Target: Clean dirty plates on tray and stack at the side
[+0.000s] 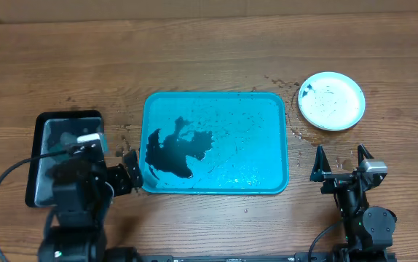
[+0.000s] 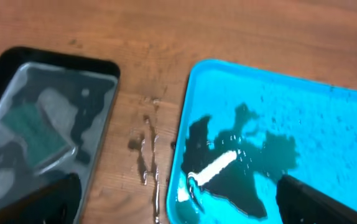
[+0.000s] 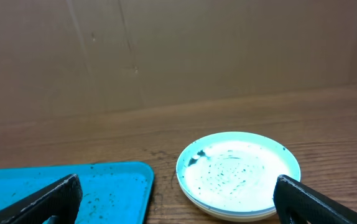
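A blue tray (image 1: 256, 149) is lying in the middle of the wooden table (image 1: 194, 51). A black puddle (image 1: 171, 149) is spreading over its near-left part, and dark specks are scattered across the rest.

A white plate (image 1: 331, 100), dotted with dark specks and 1 smear at its left edge, is resting just beyond the tray's far-right corner, apart from it. In the right wrist view a 2nd rim is showing beneath it, so it is lying on at least 1 more plate. How many are piled there cannot be told.

A black tray (image 1: 33, 164) is sitting to the left of the blue one, filled with water, and a green sponge (image 2: 32, 134) is lying in it. Drops of water (image 2: 147, 155) are lying on the wood between the 2 trays.

The left claw (image 1: 131, 173) is being held wide open beside the blue tray's near-left corner, gripping nothing. The right claw (image 1: 340, 153) is being held wide open on the near side of the plate, apart from it, with nothing between its fingers.
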